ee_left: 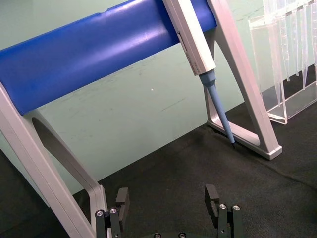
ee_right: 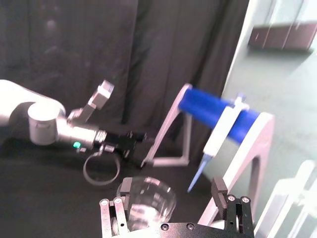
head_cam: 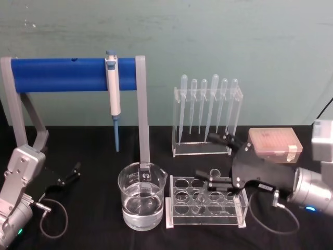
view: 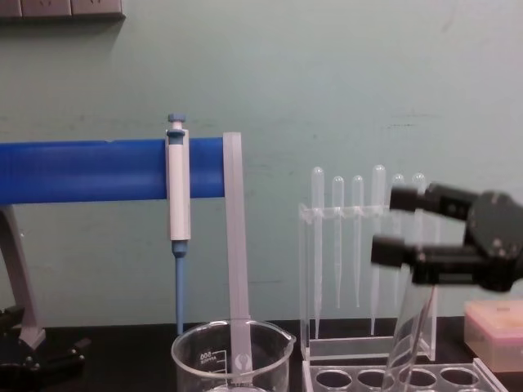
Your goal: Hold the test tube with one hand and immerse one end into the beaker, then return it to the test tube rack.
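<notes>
From the head view, the right gripper [head_cam: 216,159] hangs spread over the test tube [head_cam: 207,191] leaning in its rack [head_cam: 205,208], right of the beaker [head_cam: 141,195]. Chest view: close squarely near the rim (it's tilted). The left gripper [ee_left: 168,208] rests released.

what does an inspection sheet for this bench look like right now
surface: black cloth table, dry as far as visible
test tube: test tube leaning in the clear tube rack
beaker: beaker part-filled with clear liquid, left of the rack
clutter: blue-and-white pipettor hanging on the blue bar stand; pipette rack; pink tip box
grippers: right pincer open above the tube rack, not closed on the tube; left pincer open, low at the table's left
cables: black loop by the left arm; another under the right arm
surroundings: pale green wall
</notes>
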Robot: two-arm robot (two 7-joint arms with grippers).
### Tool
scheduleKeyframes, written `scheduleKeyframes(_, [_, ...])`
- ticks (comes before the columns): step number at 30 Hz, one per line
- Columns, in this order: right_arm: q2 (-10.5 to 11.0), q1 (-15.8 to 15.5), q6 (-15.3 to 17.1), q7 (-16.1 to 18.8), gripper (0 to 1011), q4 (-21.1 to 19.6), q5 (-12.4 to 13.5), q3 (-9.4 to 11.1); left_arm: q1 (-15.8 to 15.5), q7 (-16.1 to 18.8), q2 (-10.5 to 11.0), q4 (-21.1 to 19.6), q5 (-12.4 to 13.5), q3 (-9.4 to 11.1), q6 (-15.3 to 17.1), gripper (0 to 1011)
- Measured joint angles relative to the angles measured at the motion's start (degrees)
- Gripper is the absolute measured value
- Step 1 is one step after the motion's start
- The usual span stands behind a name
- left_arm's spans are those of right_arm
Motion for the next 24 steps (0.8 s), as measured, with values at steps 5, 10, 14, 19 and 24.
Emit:
scheduleKeyframes(5, [0.0, -2.7, -3.5, -4.0, 1002, -3.0, -1.0, 3.2, 0.0, 0.0, 0.0, 0.0, 0.0, 0.0, 0.0, 1000])
scheduleKeyframes(10, [-0.3, -6.4, -4.2, -11.5, 1002, -5.3, -4.0, 6.5, 0.0, 0.0, 0.0, 0.0, 0.0, 0.0, 0.0, 1000])
scheduleKeyframes(14, [-1.7, -9.8, -1.4, -20.1, 1002, -6.5, -6.9, 9.0, 0.0, 0.0, 0.0, 0.0, 0.0, 0.0, 0.0, 1000])
scheduleKeyframes(19, [-4.4, -12.6, 5.9, -30.1, 1002, -7.0, -10.1, 10.7, 0.0, 0.0, 0.0, 0.0, 0.0, 0.0, 0.0, 1000])
scheduleKeyframes(24, [-7.2, -13.4, 12.7, -36.5, 1002, -6.6, -11.8, 11.2, 0.0, 0.0, 0.0, 0.0, 0.0, 0.0, 0.0, 1000])
